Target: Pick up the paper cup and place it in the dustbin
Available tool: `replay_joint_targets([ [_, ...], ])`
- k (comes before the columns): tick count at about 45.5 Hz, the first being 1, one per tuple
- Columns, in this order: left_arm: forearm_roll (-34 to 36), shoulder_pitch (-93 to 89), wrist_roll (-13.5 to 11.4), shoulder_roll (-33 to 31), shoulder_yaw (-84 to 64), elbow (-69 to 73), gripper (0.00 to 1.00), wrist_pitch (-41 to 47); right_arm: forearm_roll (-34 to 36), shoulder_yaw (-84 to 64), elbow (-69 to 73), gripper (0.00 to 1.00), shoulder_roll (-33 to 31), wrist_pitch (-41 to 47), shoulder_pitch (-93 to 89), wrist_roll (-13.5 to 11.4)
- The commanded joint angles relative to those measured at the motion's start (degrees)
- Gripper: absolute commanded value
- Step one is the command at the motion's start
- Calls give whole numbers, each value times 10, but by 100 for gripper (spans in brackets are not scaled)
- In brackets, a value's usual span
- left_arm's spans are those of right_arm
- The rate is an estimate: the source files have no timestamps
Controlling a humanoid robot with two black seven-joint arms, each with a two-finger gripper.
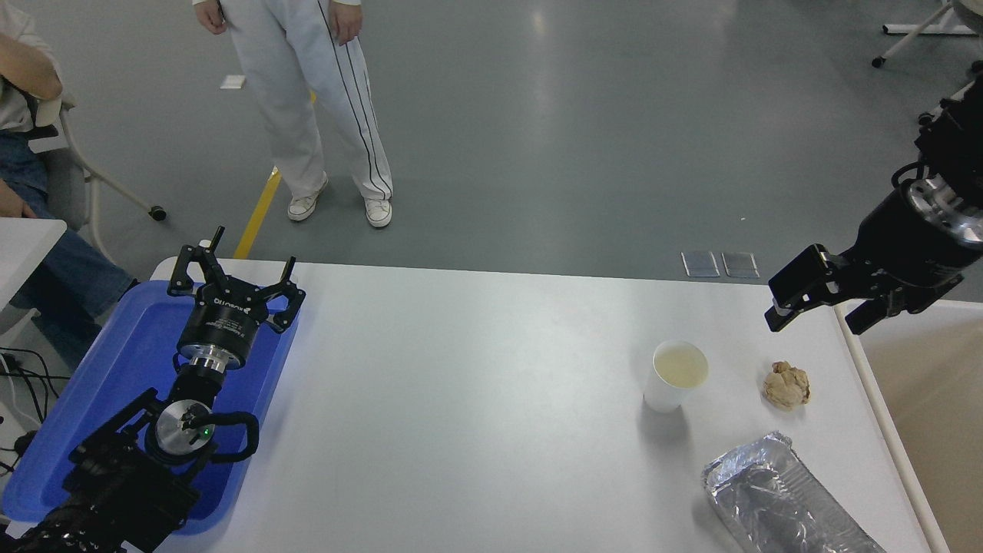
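The white paper cup [676, 376] stands upright on the white table [461, 399], right of the middle, its pale yellowish inside showing. My right gripper [814, 321] hangs open and empty above the table's far right corner, up and to the right of the cup and apart from it. The dustbin [883, 430] shows at the right edge, with an off-white rim and a beige inside, beside the table. My left gripper [230, 276] is parked open over the blue tray at the lower left.
A crumpled tan paper ball [786, 385] lies just right of the cup. A silver foil tray [776, 503] lies at the near right. A blue tray [115, 369] sits at the left edge. One person stands beyond the table and another sits at the far left.
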Motion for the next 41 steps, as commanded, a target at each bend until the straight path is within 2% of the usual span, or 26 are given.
replay_joint_targets([
  [1, 0, 0, 0, 0, 0, 0, 100, 1, -11, 6, 3, 100, 14, 5, 36, -4],
  [7, 0, 0, 0, 0, 0, 0, 100, 1, -15, -3, 1, 100, 27, 5, 33, -4],
  [13, 0, -1, 0, 0, 0, 0, 100, 1, -51, -5, 1, 100, 34, 5, 60, -5],
  [32, 0, 0, 0, 0, 0, 0, 100, 1, -38, -3, 0, 100, 52, 5, 101, -4],
  [41, 0, 0, 0, 0, 0, 0, 100, 1, 43, 7, 2, 100, 53, 5, 102, -4],
])
